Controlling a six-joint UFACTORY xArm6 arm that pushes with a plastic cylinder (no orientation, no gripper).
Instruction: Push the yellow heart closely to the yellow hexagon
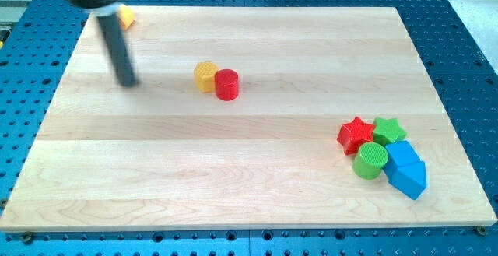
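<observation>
Board: a wooden board [257, 170] is being shown lying on a blue perforated table [459, 46].
Cluster, view's lower right: two blue blocks [405, 169], a red star [356, 135], a green cylinder [370, 160] and a green star [389, 130] are being kept touching.
Centre pair: the yellow hexagon [205, 76] is being touched by a red cylinder [227, 84].
Yellow heart [126, 17]: being partly hidden behind the rod at the view's top left, shape not clear, well apart from the hexagon.
My tip [127, 83]: a bare rod with nothing gripped, being held below the heart and left of the hexagon.

No legible text or markings anywhere.

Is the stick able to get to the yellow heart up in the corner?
Probably yes. My tip sits just below the yellow heart, with bare board between; the rod hides part of it.
</observation>
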